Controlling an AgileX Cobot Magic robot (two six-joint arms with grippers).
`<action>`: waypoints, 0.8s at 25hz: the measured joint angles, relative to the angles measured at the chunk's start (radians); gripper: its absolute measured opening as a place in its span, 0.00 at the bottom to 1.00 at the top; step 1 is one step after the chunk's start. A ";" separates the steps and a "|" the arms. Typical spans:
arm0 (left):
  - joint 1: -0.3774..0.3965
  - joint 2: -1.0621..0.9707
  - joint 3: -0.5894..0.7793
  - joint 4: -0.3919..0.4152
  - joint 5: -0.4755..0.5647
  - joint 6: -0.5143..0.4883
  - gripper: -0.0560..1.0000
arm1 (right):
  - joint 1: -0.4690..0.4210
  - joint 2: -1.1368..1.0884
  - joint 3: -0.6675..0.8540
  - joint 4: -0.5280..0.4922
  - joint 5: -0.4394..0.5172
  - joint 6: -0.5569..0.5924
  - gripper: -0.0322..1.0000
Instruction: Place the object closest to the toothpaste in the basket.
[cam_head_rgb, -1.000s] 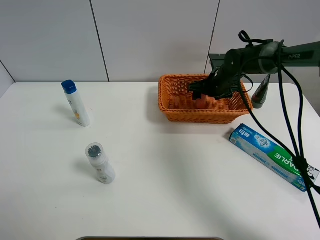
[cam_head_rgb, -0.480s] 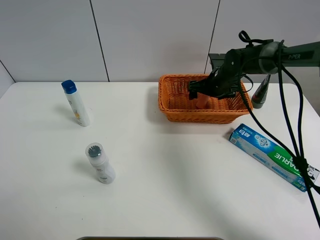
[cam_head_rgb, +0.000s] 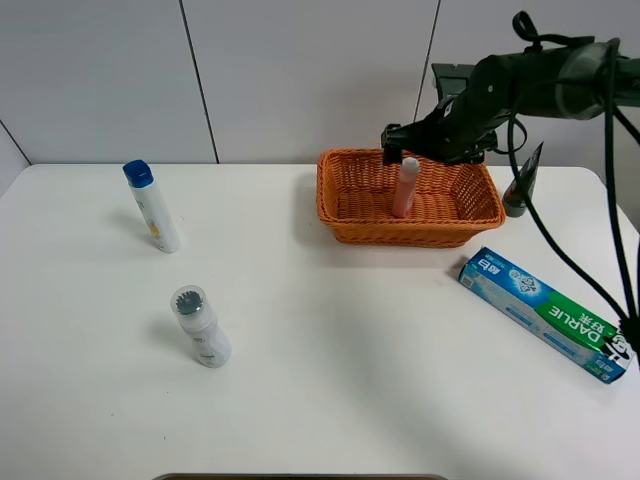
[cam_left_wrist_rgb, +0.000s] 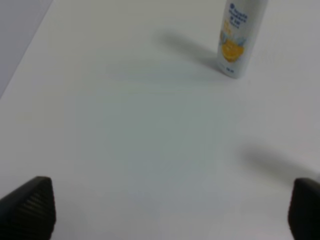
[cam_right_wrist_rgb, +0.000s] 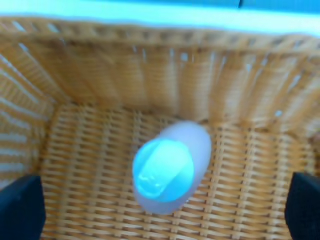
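Right gripper (cam_head_rgb: 410, 145), jaws spread wide and empty, hovers above the pink tube (cam_head_rgb: 404, 190) standing inside the basket (cam_head_rgb: 345, 218); placement looks done, only withdrawal remains.

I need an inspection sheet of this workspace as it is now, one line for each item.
Surface: white table, no spills seen.
Job's things: pink bottle stands almost upright inside the wicker basket; toothpaste box lies flat on the table, right of the basket.
Clutter: blue-capped bottle upright at far left; grey-capped bottle nearer the front; dark tube by the basket's right side.
Grippers: right claw open above the pink bottle, not touching it; left claw open over bare table.
Cables: black cables hang from the right arm past the toothpaste box.
Surroundings: grey panel wall.
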 joint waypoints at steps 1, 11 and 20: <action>0.000 0.000 0.000 0.000 0.000 0.000 0.94 | 0.001 -0.023 0.000 0.000 0.007 0.000 0.99; 0.000 0.000 0.000 0.000 0.000 0.000 0.94 | 0.045 -0.246 0.000 -0.054 0.147 0.000 0.99; 0.000 0.000 0.000 0.000 0.000 0.000 0.94 | 0.087 -0.399 0.000 -0.059 0.293 -0.001 0.99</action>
